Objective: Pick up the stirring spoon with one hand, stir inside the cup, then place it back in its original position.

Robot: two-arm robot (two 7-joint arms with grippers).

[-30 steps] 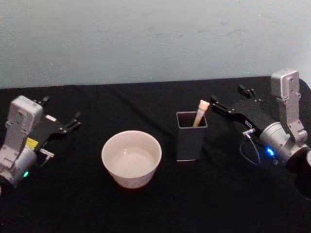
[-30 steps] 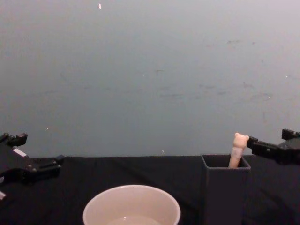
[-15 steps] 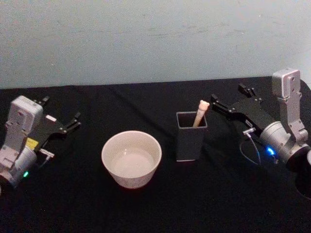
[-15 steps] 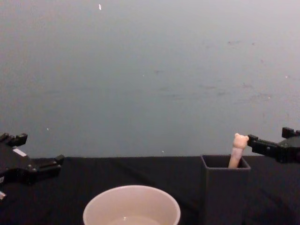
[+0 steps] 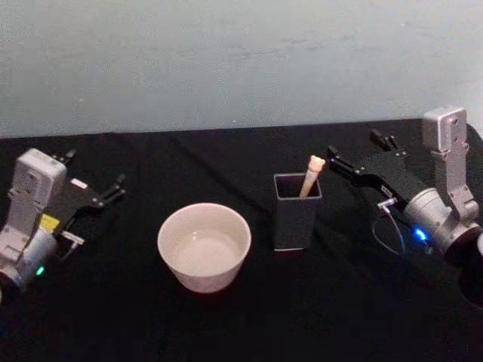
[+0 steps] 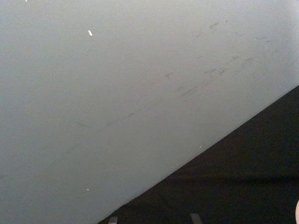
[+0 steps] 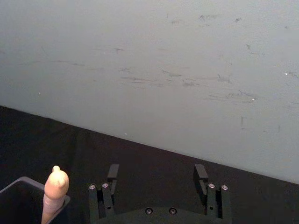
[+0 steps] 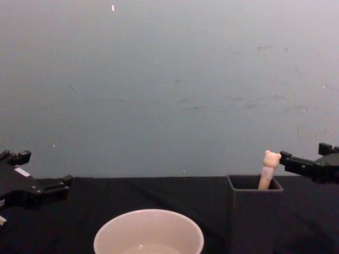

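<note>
Stirring spoon point(image 5: 312, 174): stands in the dark holder point(image 5: 296, 212) right of the cup; its peach handle and bear head show, neck and bowl hidden inside.
Cup point(image 5: 204, 246): mid-bench point(image 5: 249, 317), near edge cut off in chest view.
Right pincer point(image 5: 353, 154): spread wide, empty, just right of the handle.
Left pincer point(image 5: 94, 179): far left, fingers apart, empty.

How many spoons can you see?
1. The spoon stands in the dark holder, right of the cup. More could hide inside the holder.
</note>
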